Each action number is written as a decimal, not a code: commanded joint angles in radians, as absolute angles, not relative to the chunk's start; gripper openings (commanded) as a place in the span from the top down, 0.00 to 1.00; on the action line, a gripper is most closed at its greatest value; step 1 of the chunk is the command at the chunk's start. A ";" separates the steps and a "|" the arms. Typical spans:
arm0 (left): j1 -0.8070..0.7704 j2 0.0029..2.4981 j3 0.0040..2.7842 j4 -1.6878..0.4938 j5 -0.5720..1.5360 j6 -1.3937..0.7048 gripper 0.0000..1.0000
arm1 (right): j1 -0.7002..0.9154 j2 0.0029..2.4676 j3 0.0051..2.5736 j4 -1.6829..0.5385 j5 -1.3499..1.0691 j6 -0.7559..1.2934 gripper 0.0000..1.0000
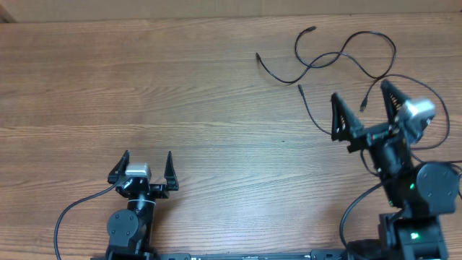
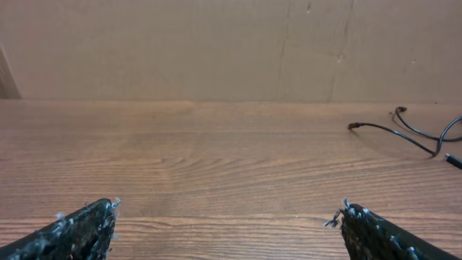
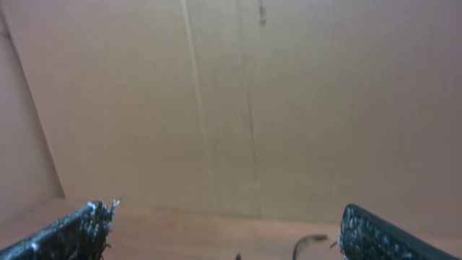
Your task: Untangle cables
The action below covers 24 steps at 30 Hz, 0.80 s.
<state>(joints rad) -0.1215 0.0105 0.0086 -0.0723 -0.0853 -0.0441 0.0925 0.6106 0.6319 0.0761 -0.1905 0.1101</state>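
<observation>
The cables (image 1: 312, 65) lie just ahead of the right gripper (image 1: 359, 91), strung crosswise to its spread, empty jaws. The left gripper (image 1: 147, 154), also spread, sits well apart.

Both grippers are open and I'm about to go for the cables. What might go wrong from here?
1. The open right gripper hangs over parts of two cables; lowering it and closing there may pinch both and tighten the crossing.
2. The cables lie flat on the table, so a grab may scrape wood or miss.
3. The left gripper is far away, so one-armed pulling may drag the whole bundle.
</observation>
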 commanded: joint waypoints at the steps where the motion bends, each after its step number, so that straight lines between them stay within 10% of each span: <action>1: -0.115 0.004 0.006 -0.073 -0.078 -0.022 0.00 | 0.097 0.533 0.451 0.246 -0.199 0.132 0.00; 13: -0.115 0.004 0.006 -0.073 -0.078 -0.022 0.00 | 0.097 0.297 0.009 0.494 -0.175 0.135 0.00; 24: -0.115 0.004 0.006 -0.073 -0.078 -0.022 0.00 | 0.097 0.236 0.008 0.176 -0.147 0.134 0.00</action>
<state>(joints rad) -0.1215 0.0113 0.0086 -0.0727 -0.0853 -0.0441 0.0933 0.2665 0.0185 0.2115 -0.1658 0.1303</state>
